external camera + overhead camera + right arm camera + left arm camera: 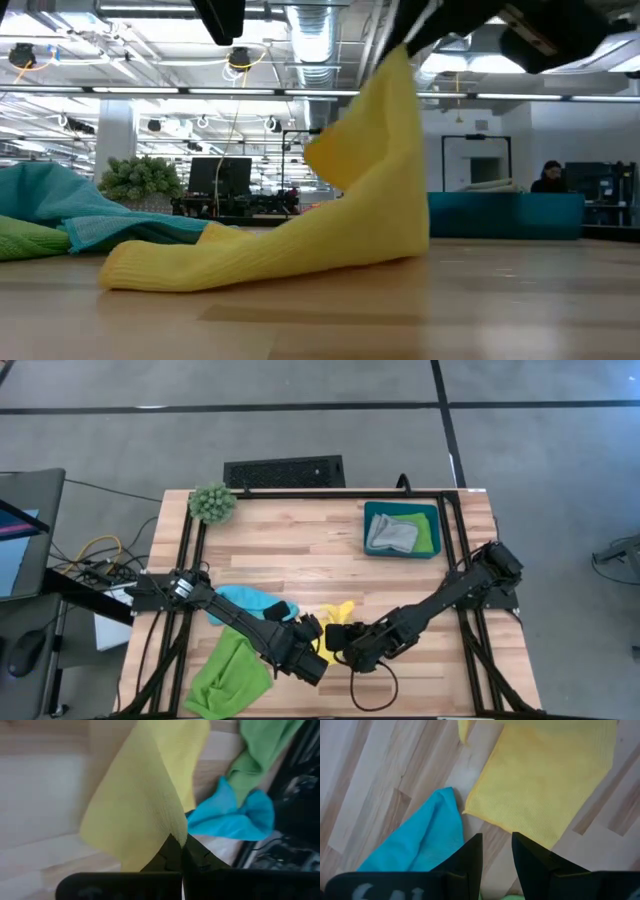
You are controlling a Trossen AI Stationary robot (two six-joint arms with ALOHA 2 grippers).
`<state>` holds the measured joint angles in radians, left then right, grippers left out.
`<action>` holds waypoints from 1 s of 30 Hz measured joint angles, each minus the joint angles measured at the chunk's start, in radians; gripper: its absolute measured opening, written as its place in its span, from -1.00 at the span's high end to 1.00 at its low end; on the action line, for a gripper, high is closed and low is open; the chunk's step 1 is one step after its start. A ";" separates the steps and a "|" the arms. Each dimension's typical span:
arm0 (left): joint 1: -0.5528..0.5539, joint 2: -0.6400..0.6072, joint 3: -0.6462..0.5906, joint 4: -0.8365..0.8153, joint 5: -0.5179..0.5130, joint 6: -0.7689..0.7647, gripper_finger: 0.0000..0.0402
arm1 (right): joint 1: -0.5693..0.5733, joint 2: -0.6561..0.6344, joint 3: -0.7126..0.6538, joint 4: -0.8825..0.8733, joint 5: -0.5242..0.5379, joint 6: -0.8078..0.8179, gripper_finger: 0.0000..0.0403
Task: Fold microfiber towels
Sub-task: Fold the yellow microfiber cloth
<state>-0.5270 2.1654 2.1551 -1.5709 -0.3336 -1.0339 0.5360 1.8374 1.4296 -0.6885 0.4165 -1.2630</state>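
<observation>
A yellow towel [338,612] lies near the table's front middle, with one end raised; in the low view [330,220] its lower end rests on the wood. My right gripper [337,634] is shut on its raised end. My left gripper [316,632] is open and empty just left of it, above the table, with the yellow towel [545,780] ahead of its fingers. A light blue towel [248,603] and a lime green towel [228,675] lie crumpled on the left. My right gripper pinches a raised corner of the yellow towel [170,827] between its two shut fingers. The cloth hangs below the fingers [398,75] and slopes down toward the table's left. Its lower end [130,268] lies on the wood.
A teal bin [402,510] at the back right holds a grey towel and a green towel. A fuzzy green plant ball [212,503] stands at the back left. Bare wood shows in the table's middle and right front. A person sits in the room far behind [550,178].
</observation>
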 joint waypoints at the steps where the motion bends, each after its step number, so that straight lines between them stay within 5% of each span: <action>1: 0.000 0.000 0.000 0.000 0.000 -0.005 0.51 | -0.002 0.000 0.000 0.015 0.000 -0.018 0.97; 17: -0.041 -0.037 -0.001 0.000 -0.047 -0.097 0.51 | -0.024 0.028 0.000 0.215 -0.151 -0.100 0.97; 30: -0.126 -0.040 -0.001 0.000 0.040 -0.228 0.51 | -0.068 0.148 0.022 0.339 -0.236 -0.100 0.97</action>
<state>-0.6527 2.1258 2.1544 -1.5705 -0.2932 -1.2615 0.4681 1.9850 1.4516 -0.3492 0.1806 -1.3628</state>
